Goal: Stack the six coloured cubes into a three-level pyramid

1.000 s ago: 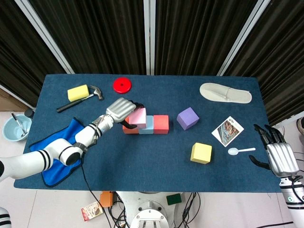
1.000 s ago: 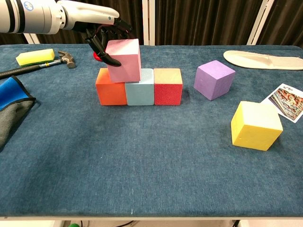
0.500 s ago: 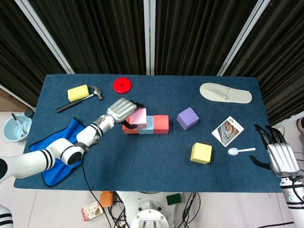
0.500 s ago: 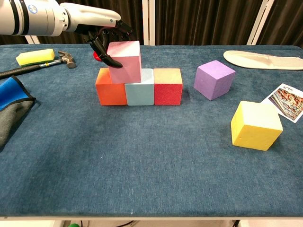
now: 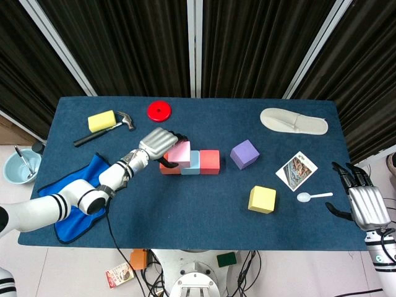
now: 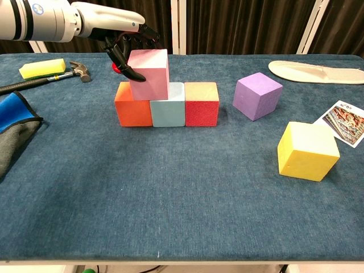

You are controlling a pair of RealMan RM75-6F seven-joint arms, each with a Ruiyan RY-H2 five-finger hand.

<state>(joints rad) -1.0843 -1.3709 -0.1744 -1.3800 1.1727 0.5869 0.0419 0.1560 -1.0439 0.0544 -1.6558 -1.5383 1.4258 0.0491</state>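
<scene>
Right now the left hand point(image 6: 126, 48) has the pink cube point(image 6: 149, 73) gripped from its far-left side, fingers wrapped around the top edge and thumb hooked on the near-left face. That cube sits tilted a touch on the seam between the orange cube point(image 6: 132, 105) and the light-blue cube point(image 6: 168, 104), with the red cube point(image 6: 201, 104) closing the bottom row. Off to the right, the purple cube point(image 6: 257, 95) and the yellow cube point(image 6: 307, 151) wait on the tabletop point(image 6: 170, 193), apart from the stack. The right hand point(image 5: 364, 201) hangs by the tabletop's right edge, fingers spread, holding nothing.

These cubes look light and rigid, maybe foam, with flat, slightly textured faces. They should pinch well across two opposite side faces, high up, leaving the bottom free to seat flat. Light means easily nudged, so the row underneath could shift on a clumsy release.

Against a second ago, little has moved: the pink cube has settled slightly lower and squarer onto the seam, the hand's grasp is unchanged, and everything else lies where it was.
</scene>
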